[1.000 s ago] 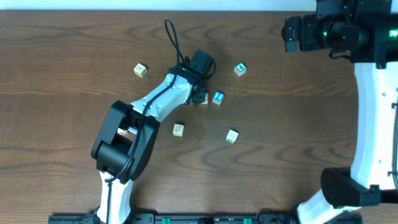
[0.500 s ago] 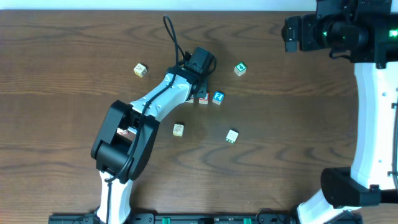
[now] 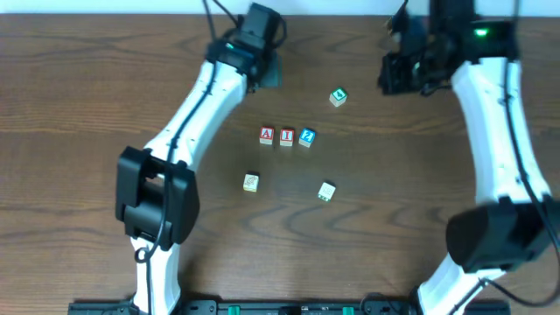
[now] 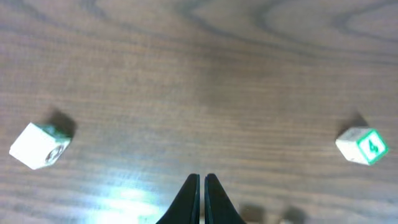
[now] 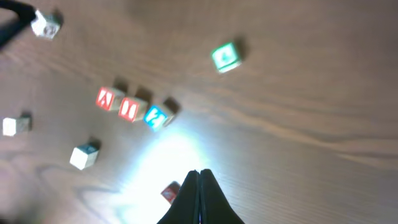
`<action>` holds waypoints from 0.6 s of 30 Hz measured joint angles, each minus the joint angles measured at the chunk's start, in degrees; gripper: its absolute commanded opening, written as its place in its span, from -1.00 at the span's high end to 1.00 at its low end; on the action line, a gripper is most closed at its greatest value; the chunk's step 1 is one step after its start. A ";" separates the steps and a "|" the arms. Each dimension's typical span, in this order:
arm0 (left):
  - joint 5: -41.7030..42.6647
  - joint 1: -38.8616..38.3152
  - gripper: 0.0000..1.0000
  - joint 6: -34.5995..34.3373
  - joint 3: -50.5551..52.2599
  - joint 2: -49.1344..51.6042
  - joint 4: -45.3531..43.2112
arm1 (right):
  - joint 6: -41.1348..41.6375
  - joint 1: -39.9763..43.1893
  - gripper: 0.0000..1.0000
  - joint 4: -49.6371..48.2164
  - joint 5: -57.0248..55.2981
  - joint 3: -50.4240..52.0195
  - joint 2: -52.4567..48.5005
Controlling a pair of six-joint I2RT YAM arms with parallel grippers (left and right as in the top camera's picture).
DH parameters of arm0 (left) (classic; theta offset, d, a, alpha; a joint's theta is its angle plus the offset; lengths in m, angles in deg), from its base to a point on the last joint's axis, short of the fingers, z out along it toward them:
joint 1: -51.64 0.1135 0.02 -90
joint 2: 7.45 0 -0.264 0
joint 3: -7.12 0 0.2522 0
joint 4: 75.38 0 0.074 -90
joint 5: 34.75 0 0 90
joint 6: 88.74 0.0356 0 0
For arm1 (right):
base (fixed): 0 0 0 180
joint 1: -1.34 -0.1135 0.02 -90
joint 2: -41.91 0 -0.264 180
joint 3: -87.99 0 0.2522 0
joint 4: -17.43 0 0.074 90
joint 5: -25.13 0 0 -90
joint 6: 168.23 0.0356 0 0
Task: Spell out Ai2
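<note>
Three blocks stand in a row at the table's middle: a red A block (image 3: 267, 136), a red I block (image 3: 286, 136) and a blue-faced block (image 3: 306, 137). The right wrist view shows the same row: the red A block (image 5: 107, 98), the red I block (image 5: 130, 109) and the blue-faced block (image 5: 155, 116). My left gripper (image 3: 269, 72) is raised at the back of the table, apart from the row, and my left gripper (image 4: 202, 182) is shut on nothing. My right gripper (image 5: 199, 175) is also shut and empty, with the right gripper (image 3: 389, 77) at the back right.
A green 4 block (image 3: 339, 97) sits behind and right of the row. Two pale blocks (image 3: 251, 182) (image 3: 326, 192) lie in front of it. In the left wrist view a white block (image 4: 38, 145) lies to the left. A small red block (image 5: 169, 191) shows beside my right fingers.
My left arm has let go at the row and swung to the back of the table, uncovering the red A block. The right arm has swung in. Both grippers have shut.
</note>
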 measured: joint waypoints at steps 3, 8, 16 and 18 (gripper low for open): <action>4.94 3.65 0.88 0.00 0.17 0.00 6.40 | -1.11 0.00 0.97 -4.74 6.45 7.28 -0.98; 11.78 9.57 0.88 1.79 3.50 -1.31 10.03 | -2.64 0.00 0.97 -11.93 16.09 18.14 -0.94; 19.50 9.86 0.88 2.51 30.69 -17.59 -13.55 | -2.19 0.00 0.97 -23.15 23.61 32.35 -0.94; 21.46 9.86 0.88 1.25 36.11 -19.71 -18.86 | -0.70 0.00 0.97 -26.82 24.35 34.16 -0.94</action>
